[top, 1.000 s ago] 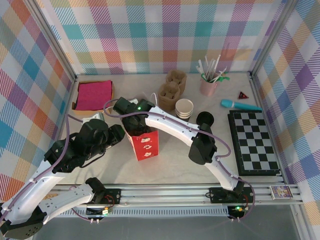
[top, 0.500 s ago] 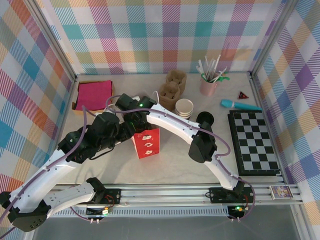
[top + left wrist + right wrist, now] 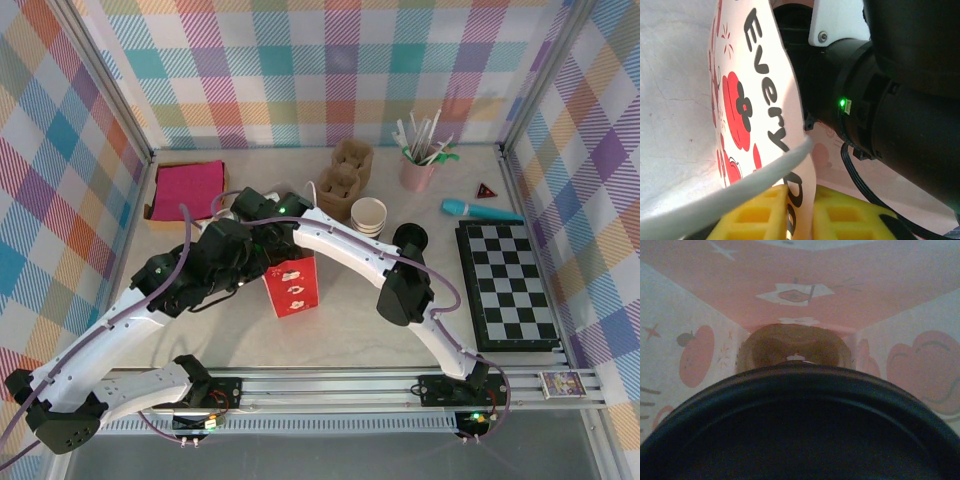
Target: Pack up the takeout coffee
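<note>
Pinching red bag [image 3: 291, 285]: left gripper [image 3: 799, 212] | right gripper [image 3: 278, 245] in bag, hold on takeout coffee [image 3: 795, 440] unclear | beige table [image 3: 350, 335], plaid walls [image 3: 300, 70]

Pink cloth [image 3: 188, 188] at far-left desk corner; cup carriers [image 3: 340, 180], stacked paper cups [image 3: 368, 215] mid-back; straw cup [image 3: 417, 172], teal brush [image 3: 480, 210] far right; chessboard [image 3: 507, 285] along right edge.

From above and behind we look down on the whole desk [image 3: 340, 330]; both wrist views sit close at the bag [image 3: 291, 288], left outside, right inside.
</note>
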Controlling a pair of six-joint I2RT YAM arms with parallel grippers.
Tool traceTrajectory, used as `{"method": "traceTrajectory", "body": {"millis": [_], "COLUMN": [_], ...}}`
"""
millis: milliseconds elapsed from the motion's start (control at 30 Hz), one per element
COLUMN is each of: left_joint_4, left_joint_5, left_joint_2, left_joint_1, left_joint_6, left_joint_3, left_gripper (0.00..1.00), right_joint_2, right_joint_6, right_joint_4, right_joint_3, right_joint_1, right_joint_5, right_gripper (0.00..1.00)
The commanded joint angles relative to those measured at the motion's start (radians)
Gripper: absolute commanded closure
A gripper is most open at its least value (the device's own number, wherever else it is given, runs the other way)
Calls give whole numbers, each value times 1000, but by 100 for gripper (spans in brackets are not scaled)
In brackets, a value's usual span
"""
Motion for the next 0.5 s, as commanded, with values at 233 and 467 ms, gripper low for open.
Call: {"method": "traceTrajectory", "body": {"millis": [233,467], "left_joint_4": [-45,-46], "left_joint_5": [14,30], "left_joint_2": [26,38], "left_joint_1": [13,15], "left_joint_6": [15,22], "left_joint_3": [50,54], "left_gripper": [86,86], "right_joint_2": [56,82], "right_joint_6": [-6,-7], "right_joint_4": [-7,0], "right_joint_3": [93,116], "right_joint_1": [-10,-23], "right_joint_5": [8,6], "right_gripper": [58,58]}}
